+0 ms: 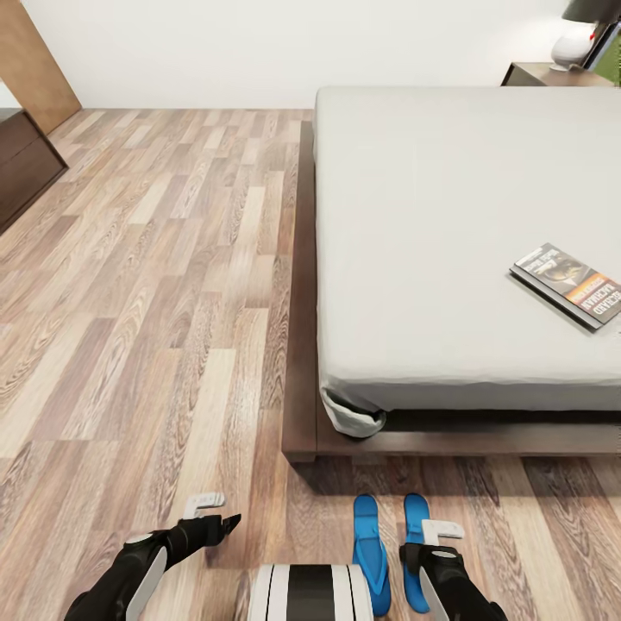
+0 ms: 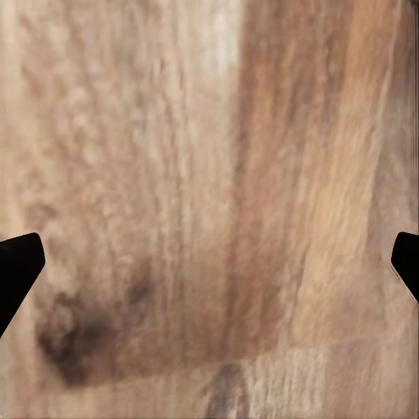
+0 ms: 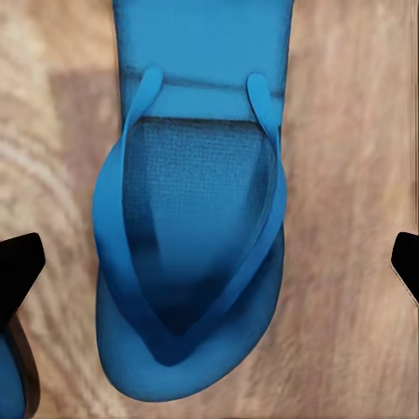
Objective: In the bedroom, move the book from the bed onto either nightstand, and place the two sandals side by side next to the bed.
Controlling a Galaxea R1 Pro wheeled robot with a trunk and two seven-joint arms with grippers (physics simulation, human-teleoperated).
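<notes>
The right gripper [image 3: 209, 262], fingers spread, hangs straight over the right-hand bright blue flat sandal [image 3: 192, 236] (long axis toward the bed).

Two bright blue sandals [image 1: 371, 552] [image 1: 417, 549] lie side by side on the wood floor [image 1: 147, 285], just beside the bed [image 1: 431, 224] foot. The dark-covered book [image 1: 569, 285] lies flat on the pale mattress, near its edge.

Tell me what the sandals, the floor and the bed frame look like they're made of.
The sandals: probably rubber or foam, matte bright blue, with a finely textured footbed and smooth moulded straps. The floor: light brown wood planks, going by the grain and board seams, with a slight sheen. The bed frame: dark brown wood with faint grain, fairly matte. As a render, real materials stay open.
</notes>
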